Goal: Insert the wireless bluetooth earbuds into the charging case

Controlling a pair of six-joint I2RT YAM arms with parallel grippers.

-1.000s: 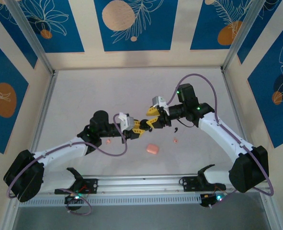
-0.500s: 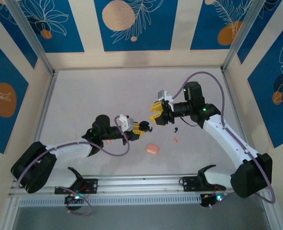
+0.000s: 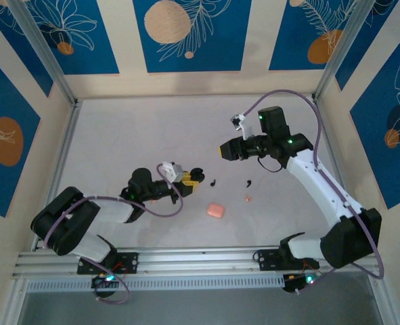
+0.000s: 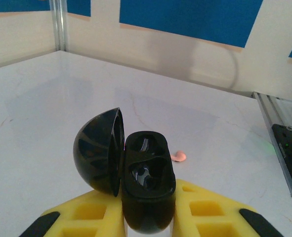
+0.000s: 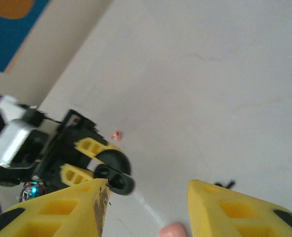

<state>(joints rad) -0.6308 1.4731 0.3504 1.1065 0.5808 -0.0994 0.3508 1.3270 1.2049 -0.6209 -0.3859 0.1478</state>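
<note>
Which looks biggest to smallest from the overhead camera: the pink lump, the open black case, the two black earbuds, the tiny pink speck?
1. The pink lump and the open black case: too alike to rank.
2. The two earbuds: alike.
3. The pink speck: smallest, or level with the earbuds; too tiny to be sure.

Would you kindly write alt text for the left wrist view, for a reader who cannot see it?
The left gripper holds a black charging case, its lid open. A small pink piece lies on the pale table behind.
</note>
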